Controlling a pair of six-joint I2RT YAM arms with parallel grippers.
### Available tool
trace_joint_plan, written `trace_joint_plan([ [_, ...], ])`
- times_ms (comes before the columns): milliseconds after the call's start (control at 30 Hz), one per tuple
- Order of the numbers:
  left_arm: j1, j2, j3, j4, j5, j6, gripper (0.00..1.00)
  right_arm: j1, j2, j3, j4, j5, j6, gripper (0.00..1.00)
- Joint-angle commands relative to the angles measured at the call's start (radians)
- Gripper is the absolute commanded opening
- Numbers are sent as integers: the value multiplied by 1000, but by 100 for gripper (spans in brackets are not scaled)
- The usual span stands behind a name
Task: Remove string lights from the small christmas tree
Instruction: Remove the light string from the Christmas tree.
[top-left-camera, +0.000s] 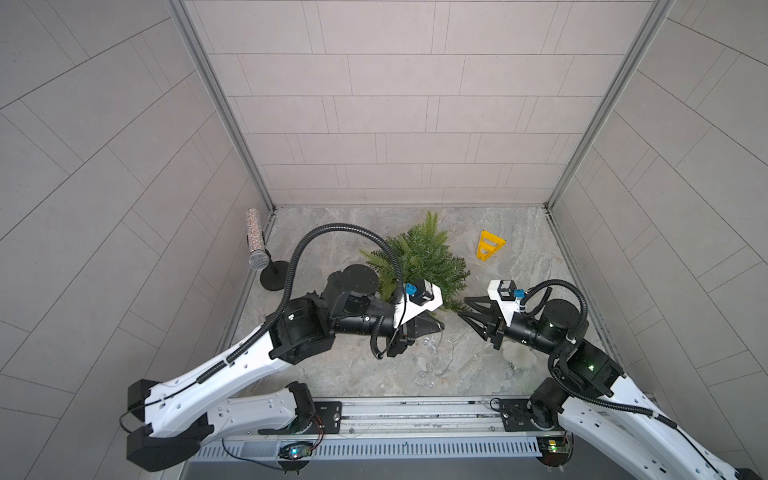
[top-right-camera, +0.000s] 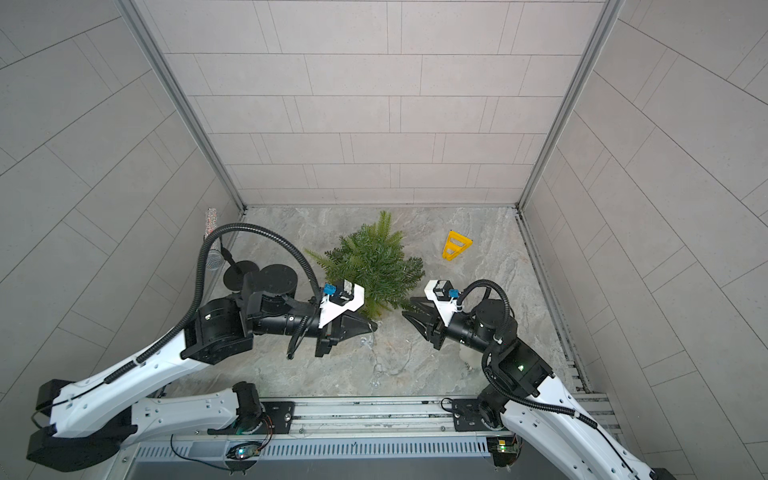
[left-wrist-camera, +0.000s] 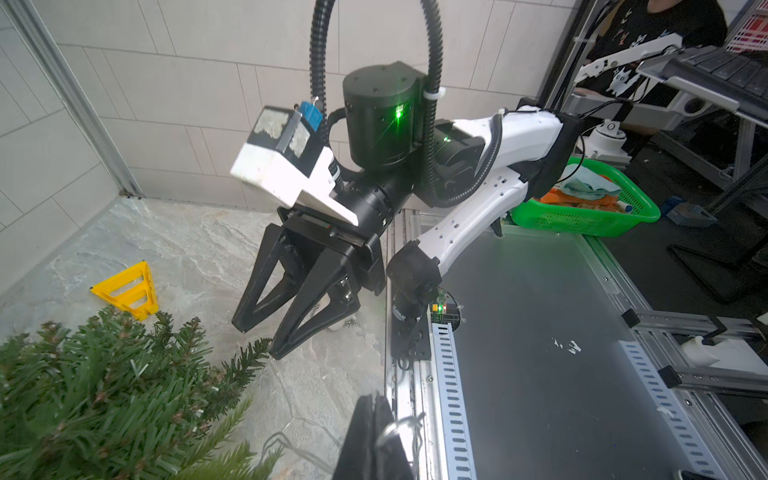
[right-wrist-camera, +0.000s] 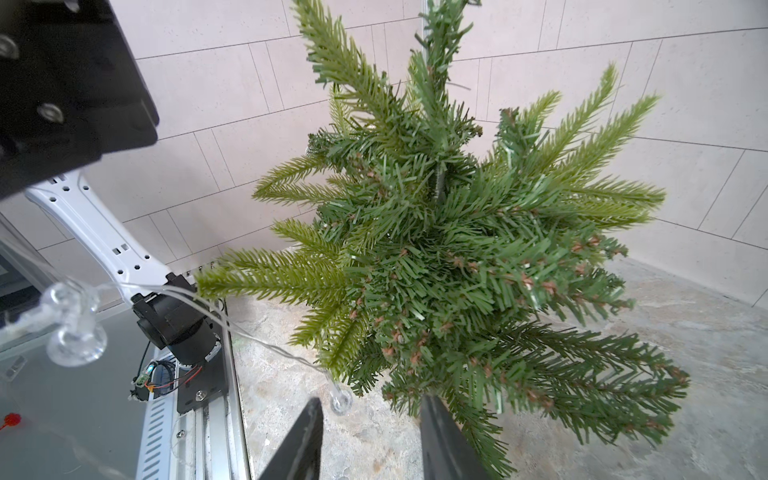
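String lights (right-wrist-camera: 340, 401) are hard to trace. In the right wrist view a thin wire runs from two blurred clear bulbs to a bulb hanging at the lowest branches of the tree (top-left-camera: 419, 257). In both top views only faint bulbs and wire show on the counter (top-left-camera: 332, 232) in front of it. How much wire sits among the needles cannot be told. The tree is toward the back middle of the counter, and its base is hidden. A pale fluffy thing (top-left-camera: 517, 353) is mostly covered by the right arm.

Both arms reach in from the front rail with elbows out and wrists turned inward, so their tips face each other across the tree's front edge. The left pincer (top-left-camera: 435, 327) is closed tight, with a loop of the wire pinched at its tip. The right pincer (top-left-camera: 462, 307) is half spread and empty, one tip touching a branch end.

Off the counter, a green basket (left-wrist-camera: 582, 220) holds orange and pale blue cloths.
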Motion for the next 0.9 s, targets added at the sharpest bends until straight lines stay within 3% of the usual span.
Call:
trace_joint_plan([
  [0, -7, 17, -12, 20, -7, 26, 0, 6, -10, 10, -8, 20, -11, 41],
  [267, -7, -19, -70, -18, -49, 30, 0, 6, -29, 5, -38, 83, -20, 41],
  [700, -5, -181, -92, -172, -400, 65, 0, 6, -16, 8, -31, 81, -20, 42],
  [867, -5, -246, -79, -208, -487, 83, 0, 6, -14, 1, -23, 80, -20, 42],
])
